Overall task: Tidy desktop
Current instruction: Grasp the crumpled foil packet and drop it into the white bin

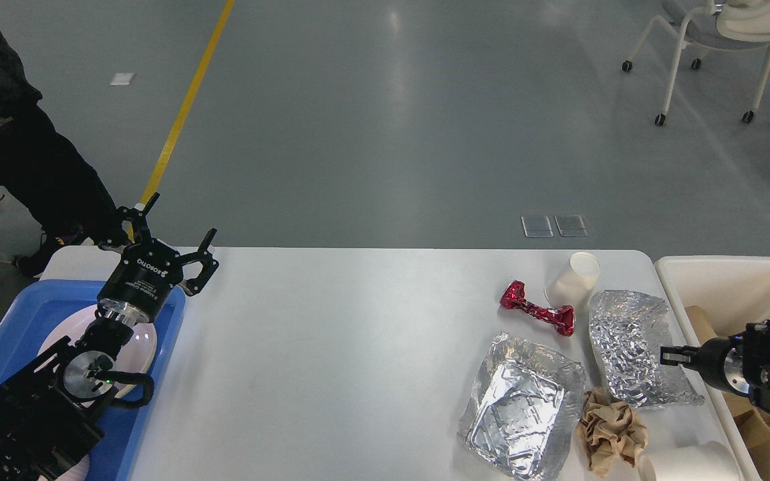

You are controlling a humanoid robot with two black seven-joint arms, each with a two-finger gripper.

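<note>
white table (358, 347) spans below both grippers | crumpled foil sheet (629, 344) touching right gripper (666, 356) tip, jaw state hard to tell, seemingly pinched | foil tray (525, 407) left of it | left gripper (174, 237) spread wide, empty, above blue tray (37, 307)

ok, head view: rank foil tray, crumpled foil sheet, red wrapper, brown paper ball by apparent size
1. foil tray and crumpled foil sheet: look alike, no ranking.
2. brown paper ball
3. red wrapper
</note>
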